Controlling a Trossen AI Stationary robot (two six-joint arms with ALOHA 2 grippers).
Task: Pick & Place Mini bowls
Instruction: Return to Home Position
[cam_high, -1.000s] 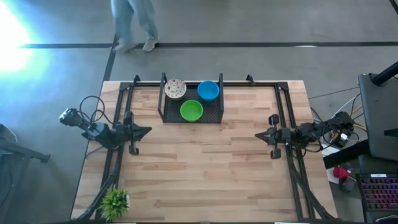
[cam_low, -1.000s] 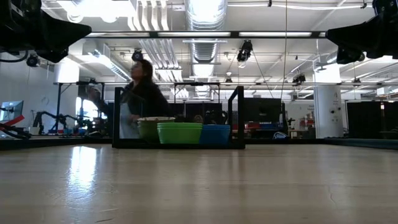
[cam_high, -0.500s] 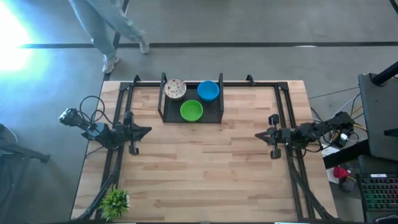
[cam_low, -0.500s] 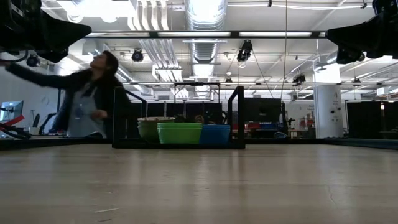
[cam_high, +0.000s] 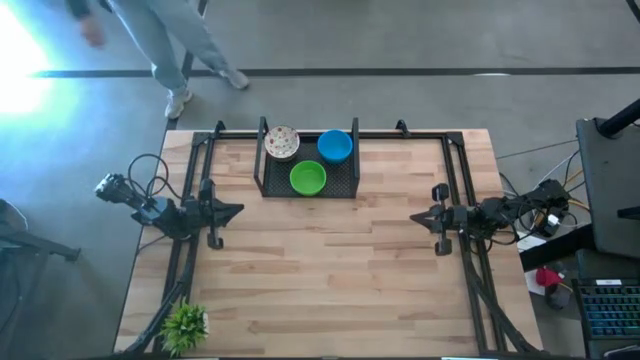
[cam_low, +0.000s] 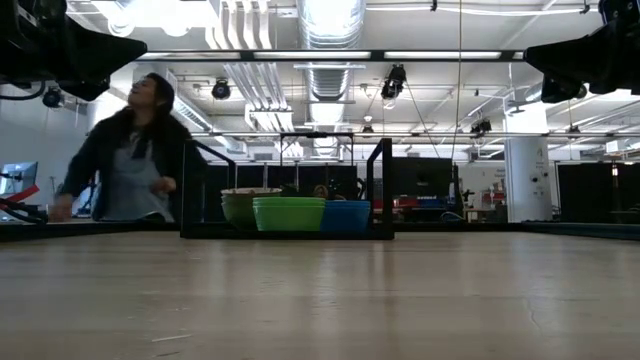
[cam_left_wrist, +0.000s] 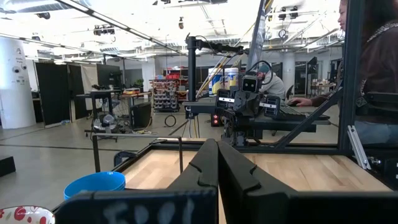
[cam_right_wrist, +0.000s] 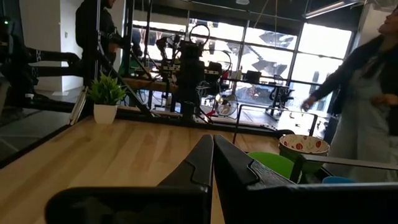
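The black wire-mesh tray (cam_high: 262, 178) at the far edge of the table (cam_high: 330, 280) holds a white red-speckled mini bowl (cam_high: 282, 143) at its far left, a blue mini bowl (cam_high: 335, 146) beside it and a green mini bowl (cam_high: 308, 178) nearer; how many lie stacked beneath each cannot be told. The left gripper (cam_high: 236, 210) hovers at the table's left side, pointing inward, fingers together; the right gripper (cam_high: 416, 217) mirrors it, fingers likewise pressed together; both are well apart from the tray; white marks on the left gripper's body are unreadable.

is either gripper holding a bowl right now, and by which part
Nothing is held: the left gripper and the right gripper are shut, empty, away from the mini bowls in the tray.
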